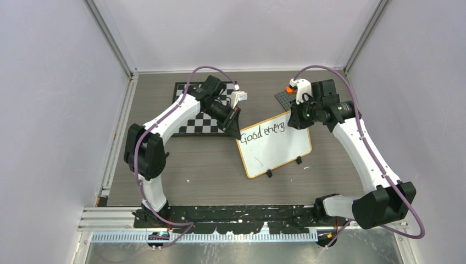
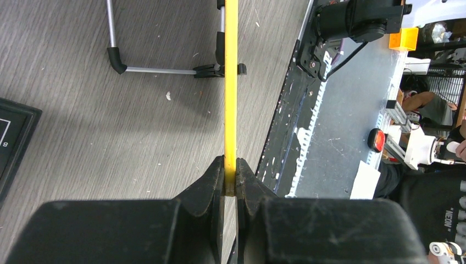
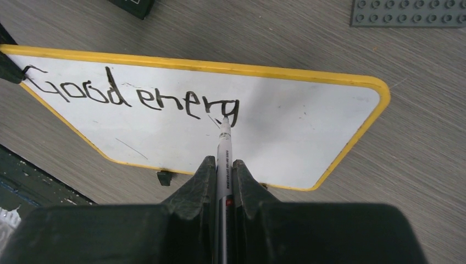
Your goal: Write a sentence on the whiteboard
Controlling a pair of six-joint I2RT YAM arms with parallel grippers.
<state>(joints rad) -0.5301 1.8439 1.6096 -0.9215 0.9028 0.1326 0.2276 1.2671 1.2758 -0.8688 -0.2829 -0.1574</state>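
The whiteboard (image 1: 277,151) with a yellow rim stands tilted on the table and reads "Good energ" in black. My left gripper (image 1: 236,127) is shut on its upper left corner; in the left wrist view the yellow rim (image 2: 231,82) runs edge-on out of the gripper (image 2: 231,171). My right gripper (image 1: 295,121) is shut on a white marker (image 3: 223,157). The marker's tip touches the board (image 3: 308,126) at the last letter "g". In the right wrist view the gripper (image 3: 223,164) sits just below the writing.
A black-and-white chessboard (image 1: 204,118) lies behind the left gripper. A dark grey studded plate (image 1: 285,99) with an orange piece (image 1: 289,88) lies at the back, also in the right wrist view (image 3: 409,12). The board's metal stand legs (image 2: 148,69) rest on the table.
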